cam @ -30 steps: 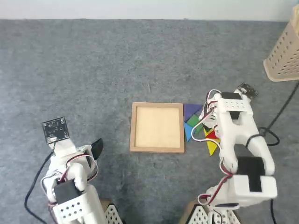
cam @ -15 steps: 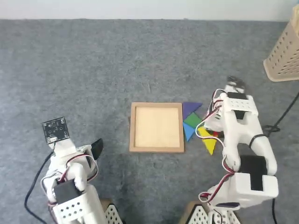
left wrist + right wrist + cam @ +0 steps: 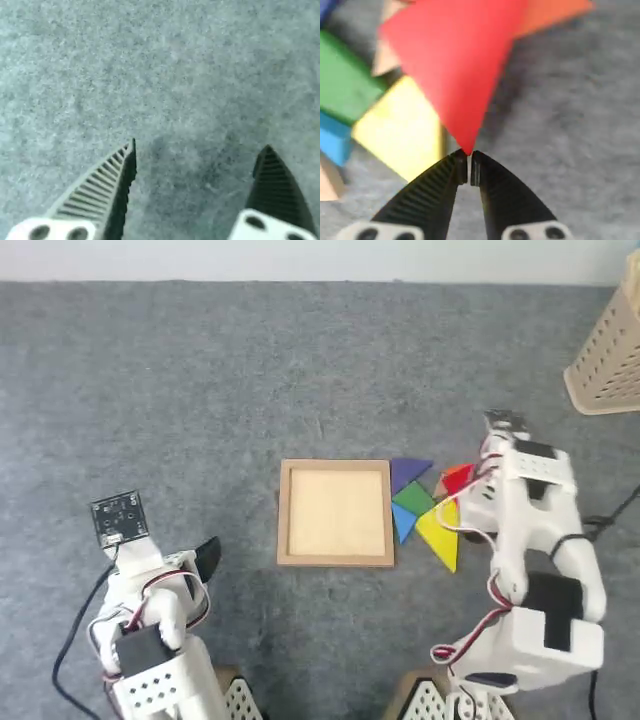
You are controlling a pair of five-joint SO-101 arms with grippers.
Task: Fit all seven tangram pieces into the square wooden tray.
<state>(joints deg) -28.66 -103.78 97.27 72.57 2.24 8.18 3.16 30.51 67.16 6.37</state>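
Beside the wooden tray [image 3: 284, 515], right gripper [image 3: 469, 167] is closed near the red triangle [image 3: 455, 65] — left gripper [image 3: 200, 145] spread wide.

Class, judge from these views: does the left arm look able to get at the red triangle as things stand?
Probably not: the left tool hangs over bare carpet, the wooden tray lies between, and the red triangle sits beyond it at the tip of the right tool.

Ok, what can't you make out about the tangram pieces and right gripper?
- Piece count: high view, the right arm covers part of the pile by the square wooden tray.
- Whether the right gripper pinches the red triangle: right wrist view, tip ends at its fingertips.
- Orange piece: shape cut off by that view's edge.
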